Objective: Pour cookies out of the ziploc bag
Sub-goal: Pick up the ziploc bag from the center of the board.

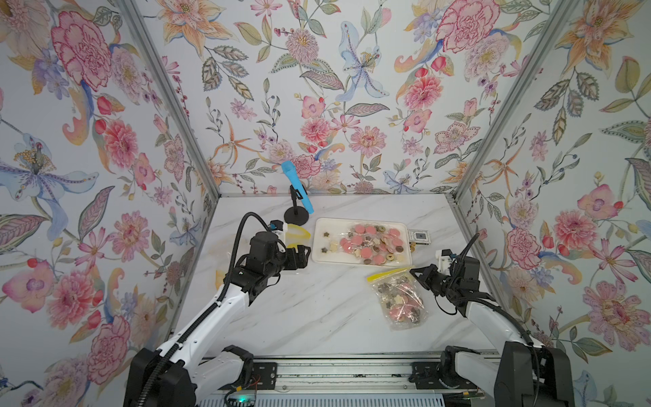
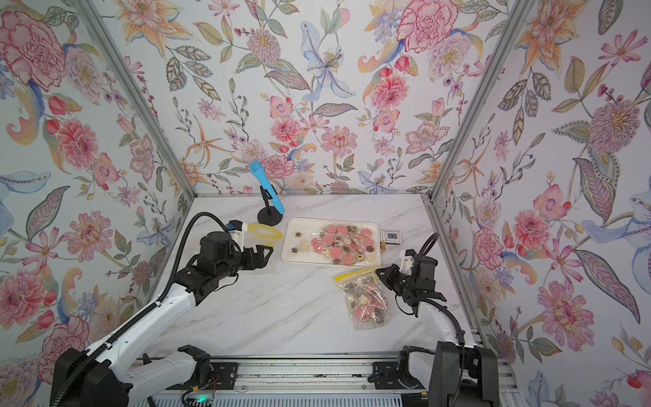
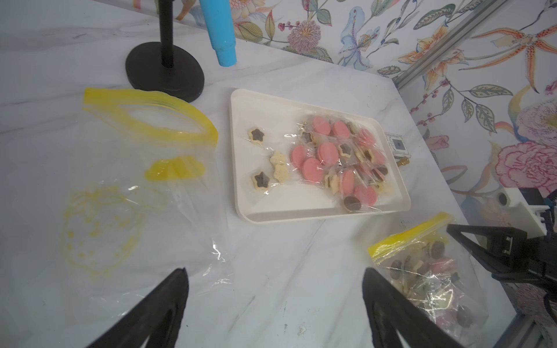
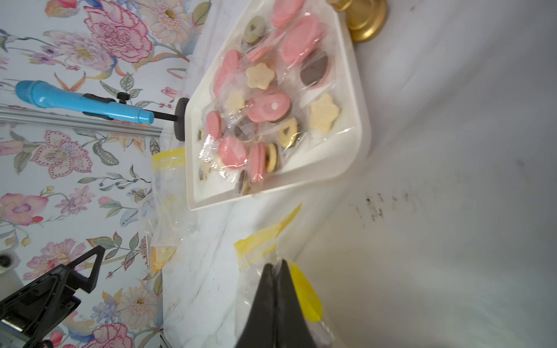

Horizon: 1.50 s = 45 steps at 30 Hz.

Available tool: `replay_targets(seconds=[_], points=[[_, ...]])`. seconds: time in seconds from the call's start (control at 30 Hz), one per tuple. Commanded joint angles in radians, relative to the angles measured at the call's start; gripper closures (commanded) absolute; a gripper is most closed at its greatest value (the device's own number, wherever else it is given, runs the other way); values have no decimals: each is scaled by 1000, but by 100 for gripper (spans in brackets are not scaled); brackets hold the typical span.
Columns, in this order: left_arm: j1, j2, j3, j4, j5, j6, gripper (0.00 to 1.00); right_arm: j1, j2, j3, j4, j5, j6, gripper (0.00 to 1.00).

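A ziploc bag (image 1: 400,299) (image 2: 366,301) with a yellow zip strip lies on the marble table, its zip end lifted, with cookies inside it. My right gripper (image 1: 413,272) (image 2: 379,273) (image 4: 275,265) is shut on the ziploc bag's clear film at the corner by the zip. More cookies (image 1: 370,242) (image 3: 331,156) (image 4: 259,108), pink rounds, brown rounds and beige stars in clear wrappers, lie on a white tray (image 1: 318,248) (image 3: 241,126). My left gripper (image 1: 305,252) (image 2: 267,252) (image 3: 274,271) hovers open left of the tray, holding nothing.
A second, empty clear bag (image 3: 144,180) (image 1: 298,233) with a yellow zip lies flat by my left gripper. A blue microphone (image 1: 297,192) on a black stand sits behind it. A small white device (image 1: 419,236) and a gold piece (image 4: 366,21) lie right of the tray. Flowered walls close three sides.
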Motion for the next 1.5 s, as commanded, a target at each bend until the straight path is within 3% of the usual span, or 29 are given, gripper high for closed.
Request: replay_targets(seconds=[0.0, 0.13, 0.53, 0.8, 1.0, 1.47], points=[[-13, 0, -44, 145, 152, 21, 8, 29, -32, 32, 92, -69, -36, 100], [-40, 17, -68, 227, 233, 65, 9, 85, -13, 67, 126, -141, -68, 100], [-178, 106, -105, 400, 296, 164, 15, 268, 31, 134, 251, -303, -92, 100], [-191, 176, -198, 687, 428, 86, 22, 361, 65, 159, 341, -386, -63, 100], [-211, 226, -201, 777, 499, 85, 27, 414, 107, 189, 360, -414, -58, 100], [-238, 285, -221, 791, 573, 53, 41, 438, 172, 181, 500, -407, 8, 100]])
